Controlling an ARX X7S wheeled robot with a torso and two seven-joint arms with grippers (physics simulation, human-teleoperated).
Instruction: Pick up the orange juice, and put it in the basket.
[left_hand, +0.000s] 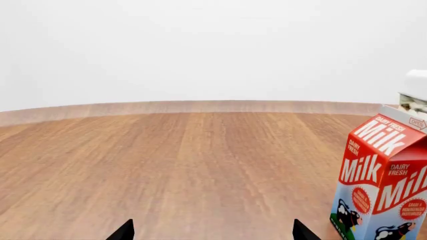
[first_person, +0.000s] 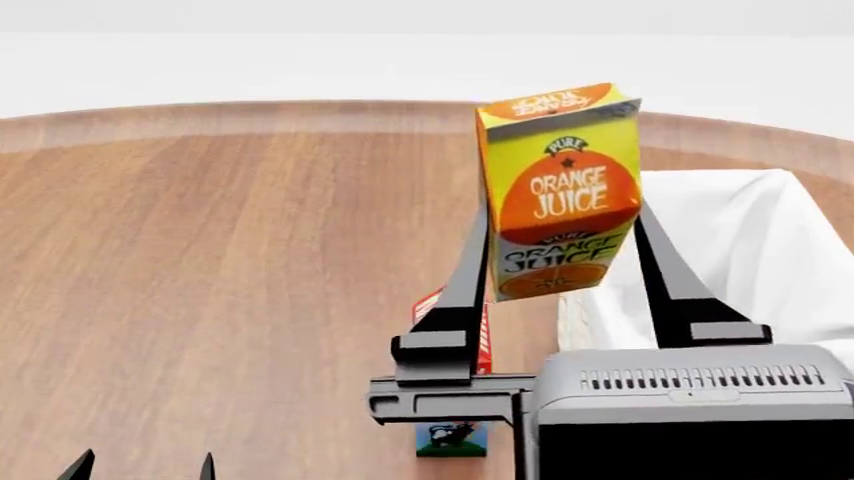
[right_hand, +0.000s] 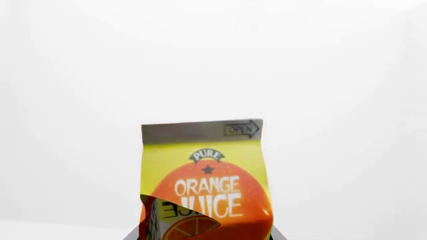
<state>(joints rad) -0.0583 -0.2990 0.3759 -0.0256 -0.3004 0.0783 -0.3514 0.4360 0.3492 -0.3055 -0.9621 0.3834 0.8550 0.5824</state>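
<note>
Fingers of the right gripper pinch the orange juice by its lower sides, lifted above the worktop beside the basket. Stiff, smooth, probably light, it should be gripped low and squarely. Left gripper hangs spread near the milk carton.

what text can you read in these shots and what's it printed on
"PURE", "ORANGE JUICE": front of the orange juice, held in the right claw.
"OPEN", in an arrow: juice top strip, right wrist view.
"Milk", "DAIRY FRESH": milk carton.
"OPEN": milk gable, faint.
Red circles on the milk: too small to read.
Upside-down print on juice top: unreadable.
</note>
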